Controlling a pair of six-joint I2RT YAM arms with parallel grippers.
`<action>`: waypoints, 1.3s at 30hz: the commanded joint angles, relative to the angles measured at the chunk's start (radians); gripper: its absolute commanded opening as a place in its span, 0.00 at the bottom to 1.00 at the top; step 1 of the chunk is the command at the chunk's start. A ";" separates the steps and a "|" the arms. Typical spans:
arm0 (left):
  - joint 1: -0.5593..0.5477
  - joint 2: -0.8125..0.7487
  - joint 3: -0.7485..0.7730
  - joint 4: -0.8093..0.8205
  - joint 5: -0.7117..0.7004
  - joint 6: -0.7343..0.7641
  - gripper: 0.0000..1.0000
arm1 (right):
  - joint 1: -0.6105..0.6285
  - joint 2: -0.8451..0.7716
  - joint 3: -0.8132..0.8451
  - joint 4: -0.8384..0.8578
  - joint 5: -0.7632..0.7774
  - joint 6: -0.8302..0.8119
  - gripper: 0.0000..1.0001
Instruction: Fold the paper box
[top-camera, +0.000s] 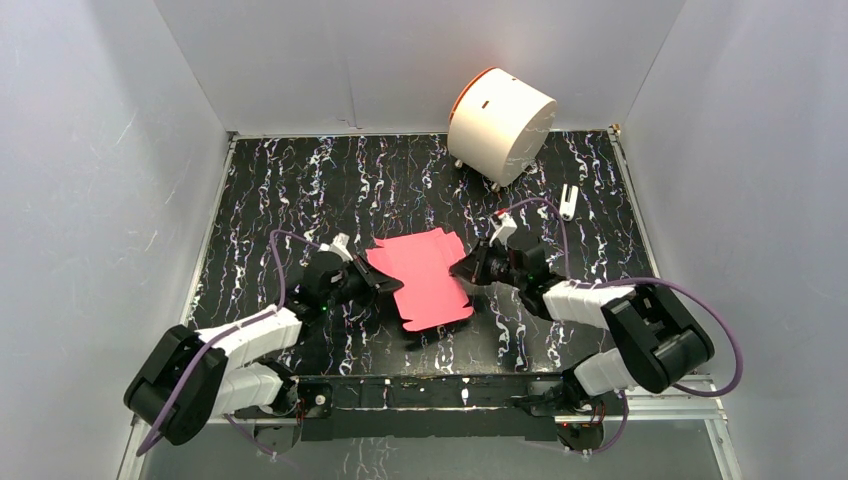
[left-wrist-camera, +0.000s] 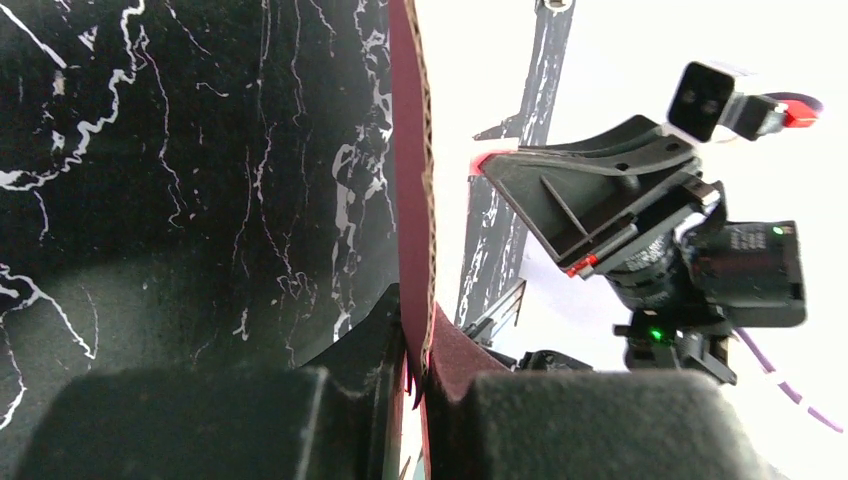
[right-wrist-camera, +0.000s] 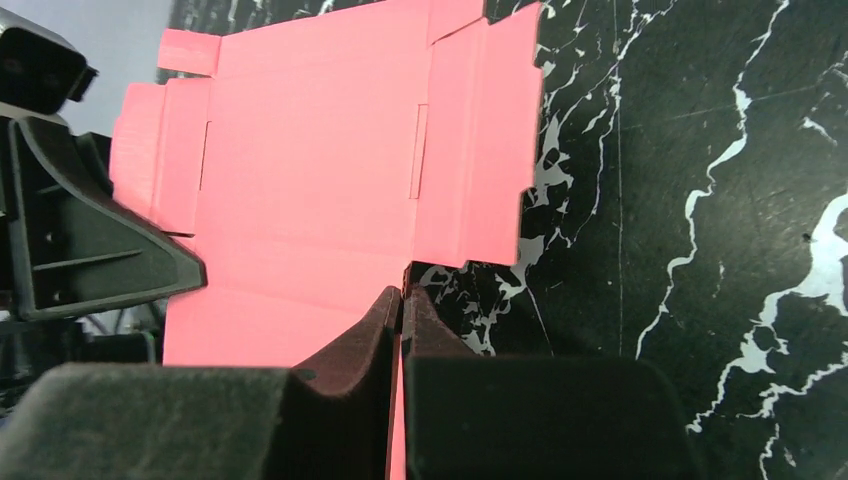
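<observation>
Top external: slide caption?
Unfolded paper box held flat: left fingers and right fingers pinch opposite edges.

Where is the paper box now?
In the top view, the paper box, a flat pink sheet, is at the middle of the table, between the left gripper and right gripper, each pinching one edge.

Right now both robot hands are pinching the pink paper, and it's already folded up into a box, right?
Not quite. The left gripper and the right gripper do both pinch it, but the paper box is not folded yet. The right wrist view shows one flat pink sheet with its tabs and slots spread out.
</observation>
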 joint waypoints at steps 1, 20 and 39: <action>0.000 0.045 0.049 -0.019 -0.013 0.046 0.05 | 0.076 -0.063 0.105 -0.265 0.181 -0.157 0.10; -0.002 0.186 0.073 0.006 0.007 0.057 0.06 | 0.482 0.150 0.497 -0.798 0.915 -0.326 0.12; 0.001 0.129 0.057 -0.175 -0.083 0.157 0.26 | 0.481 0.078 0.437 -0.757 0.865 -0.233 0.33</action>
